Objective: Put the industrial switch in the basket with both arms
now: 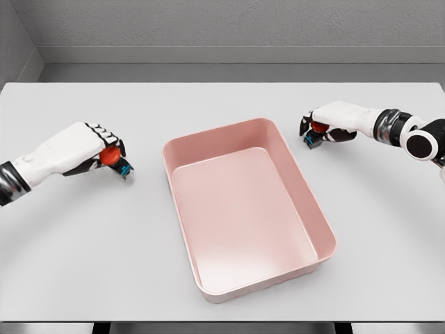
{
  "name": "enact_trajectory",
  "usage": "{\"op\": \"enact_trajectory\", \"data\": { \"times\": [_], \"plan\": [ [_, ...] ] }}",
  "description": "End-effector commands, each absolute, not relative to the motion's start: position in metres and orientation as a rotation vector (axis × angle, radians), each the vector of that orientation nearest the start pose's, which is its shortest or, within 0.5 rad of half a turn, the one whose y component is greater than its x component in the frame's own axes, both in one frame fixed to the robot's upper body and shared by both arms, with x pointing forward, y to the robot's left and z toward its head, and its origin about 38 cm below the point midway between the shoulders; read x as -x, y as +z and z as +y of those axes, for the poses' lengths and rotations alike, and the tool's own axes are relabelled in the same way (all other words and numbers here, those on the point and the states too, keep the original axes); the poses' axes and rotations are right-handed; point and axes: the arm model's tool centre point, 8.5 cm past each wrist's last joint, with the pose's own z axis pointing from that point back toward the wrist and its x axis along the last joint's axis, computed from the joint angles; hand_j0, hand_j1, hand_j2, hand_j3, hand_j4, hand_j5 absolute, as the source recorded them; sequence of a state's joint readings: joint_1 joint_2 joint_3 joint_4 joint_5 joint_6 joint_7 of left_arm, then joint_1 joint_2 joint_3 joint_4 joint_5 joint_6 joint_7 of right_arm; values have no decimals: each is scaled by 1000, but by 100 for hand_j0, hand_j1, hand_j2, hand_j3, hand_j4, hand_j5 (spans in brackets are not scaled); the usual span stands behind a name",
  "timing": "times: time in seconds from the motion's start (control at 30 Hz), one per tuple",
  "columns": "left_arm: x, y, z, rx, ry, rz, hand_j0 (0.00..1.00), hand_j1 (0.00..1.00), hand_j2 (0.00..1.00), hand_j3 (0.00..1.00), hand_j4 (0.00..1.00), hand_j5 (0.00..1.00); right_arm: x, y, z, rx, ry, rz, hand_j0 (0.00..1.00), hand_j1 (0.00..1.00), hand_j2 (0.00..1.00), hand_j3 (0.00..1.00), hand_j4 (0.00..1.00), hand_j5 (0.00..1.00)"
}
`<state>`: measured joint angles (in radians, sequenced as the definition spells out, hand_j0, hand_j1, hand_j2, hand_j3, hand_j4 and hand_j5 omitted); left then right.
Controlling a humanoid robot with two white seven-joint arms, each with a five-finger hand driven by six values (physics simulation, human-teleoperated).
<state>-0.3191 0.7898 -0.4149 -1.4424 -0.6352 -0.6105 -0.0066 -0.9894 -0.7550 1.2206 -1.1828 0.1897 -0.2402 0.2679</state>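
Observation:
A pink rectangular basket (320, 221) sits in the middle of the white table, with nothing inside it. Left of it, my left hand (110, 154) is curled around an industrial switch (115, 161), a small dark body with a red button and a blue end, held just above the table. On the right, my right hand (318, 129) grips a second switch (315, 133) of the same kind, red button showing between the fingers. Both hands are outside the basket, each roughly a hand's width from its rim.
The white table (76, 257) stretches wide around the basket. A grey wall (222, 28) runs behind its far edge. The table's front edge lies near the bottom of the view.

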Motion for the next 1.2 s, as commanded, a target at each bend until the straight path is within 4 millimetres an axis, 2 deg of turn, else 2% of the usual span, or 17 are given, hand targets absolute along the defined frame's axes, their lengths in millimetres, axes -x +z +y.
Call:
{"op": "enact_trajectory", "data": {
  "times": [0.0, 0.33, 0.53, 0.9, 1.07, 1.17],
  "plan": [
    [-397, 171, 330, -614, -1756, -1738, 30, 30, 30, 30, 30, 30, -498, 174, -290, 471, 1831, -1201, 48, 48, 48, 48, 48, 48],
    [-392, 215, 295, -588, -1745, -1933, 27, 27, 27, 27, 27, 27, -503, 205, -291, 484, 1882, -1275, 48, 48, 48, 48, 48, 48],
    [-388, 232, 278, -584, -1766, -2005, 26, 26, 26, 26, 26, 26, -502, 215, -295, 486, 1903, -1286, 48, 48, 48, 48, 48, 48],
    [-388, 232, 240, -518, -1766, -2077, 25, 25, 25, 25, 25, 25, -498, 239, -291, 465, 1987, -1319, 48, 48, 48, 48, 48, 48],
    [-389, 223, 220, -491, -1793, -2068, 25, 25, 25, 25, 25, 25, -492, 252, -287, 474, 2017, -1342, 48, 48, 48, 48, 48, 48],
    [-390, 215, 198, -461, -1831, -2077, 25, 25, 25, 25, 25, 25, -490, 258, -287, 480, 2021, -1353, 48, 48, 48, 48, 48, 48]
  ]
}}
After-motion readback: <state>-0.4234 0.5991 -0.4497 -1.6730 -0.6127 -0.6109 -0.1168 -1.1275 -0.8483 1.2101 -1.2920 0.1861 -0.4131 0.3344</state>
